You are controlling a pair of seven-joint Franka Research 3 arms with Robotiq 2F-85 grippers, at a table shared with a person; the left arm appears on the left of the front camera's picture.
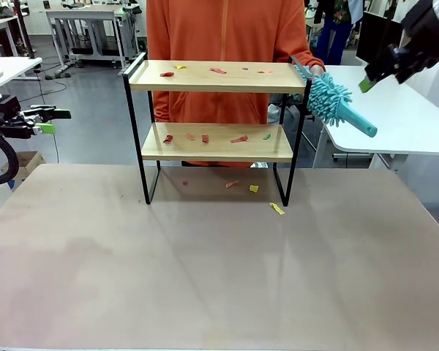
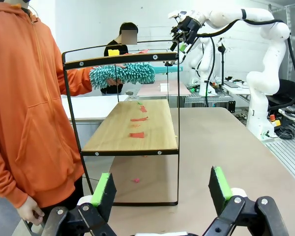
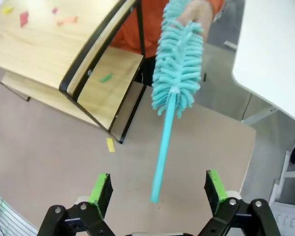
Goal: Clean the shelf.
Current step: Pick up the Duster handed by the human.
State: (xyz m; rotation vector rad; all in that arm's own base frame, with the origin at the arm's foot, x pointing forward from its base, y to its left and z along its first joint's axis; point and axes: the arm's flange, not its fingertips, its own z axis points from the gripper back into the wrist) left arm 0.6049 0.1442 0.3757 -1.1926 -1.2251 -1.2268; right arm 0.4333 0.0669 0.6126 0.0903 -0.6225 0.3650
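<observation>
Front view: the shelf (image 1: 205, 79) stands at the far middle of the table (image 1: 219, 270), paper scraps (image 1: 218, 71) on both boards. Behind it a person (image 1: 227, 29) holds a blue duster (image 1: 328, 95) at its top right end. Left wrist view: the left fingers (image 2: 104, 189) are wide apart and hold nothing. Right wrist view: the right fingers (image 3: 102, 189) are wide apart too; the duster's handle end shows between them, touching neither.

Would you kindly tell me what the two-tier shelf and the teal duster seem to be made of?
Two-tier shelf: its light boards look like wood or wood-look laminate, matte, with faint grain; its thin black frame looks like painted metal. Teal duster: the fluffy head looks like chenille microfibre, many soft stubby strands; the smooth straight handle is probably plastic.
</observation>
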